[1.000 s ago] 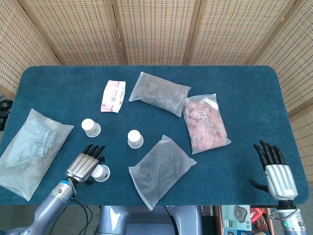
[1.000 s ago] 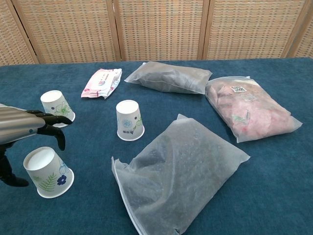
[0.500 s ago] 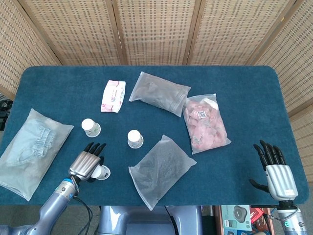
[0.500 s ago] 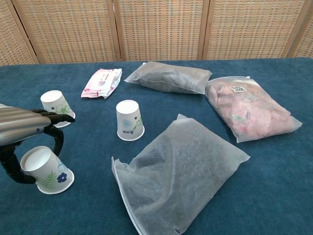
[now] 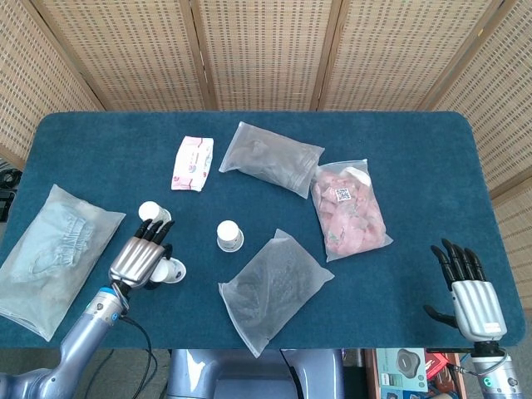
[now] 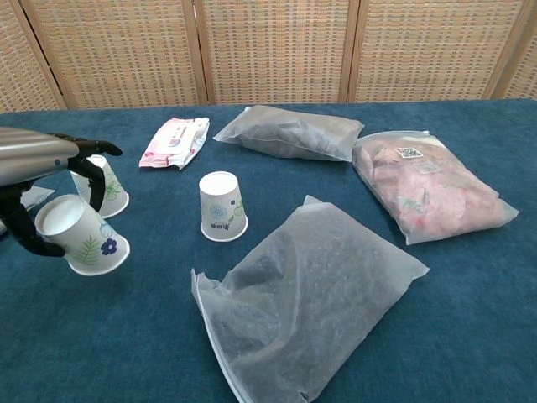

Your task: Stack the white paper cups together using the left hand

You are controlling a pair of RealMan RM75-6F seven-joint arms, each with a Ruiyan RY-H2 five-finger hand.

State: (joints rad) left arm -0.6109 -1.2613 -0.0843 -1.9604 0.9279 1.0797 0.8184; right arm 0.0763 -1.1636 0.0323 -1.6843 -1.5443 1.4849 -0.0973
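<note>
Three white paper cups with flower prints stand upside down at the table's left. My left hand (image 5: 141,259) (image 6: 38,180) grips one cup (image 6: 81,236) (image 5: 172,271) and holds it tilted, lifted off the cloth. A second cup (image 6: 102,186) (image 5: 150,211) stands just behind the hand, partly hidden by the fingers. The third cup (image 6: 222,206) (image 5: 229,235) stands alone toward the middle. My right hand (image 5: 465,283) hovers open at the table's near right corner, seen only in the head view.
A frosted empty bag (image 6: 310,290) lies near the middle front. A grey bag (image 6: 289,132), a pink-filled bag (image 6: 428,185) and a pink tissue pack (image 6: 174,141) lie further back. A bag of light blue cloth (image 5: 50,253) lies at the far left.
My left hand closed around the nearest cup, lifted it off the table and carried it back toward the second cup. The right hand stayed still.
</note>
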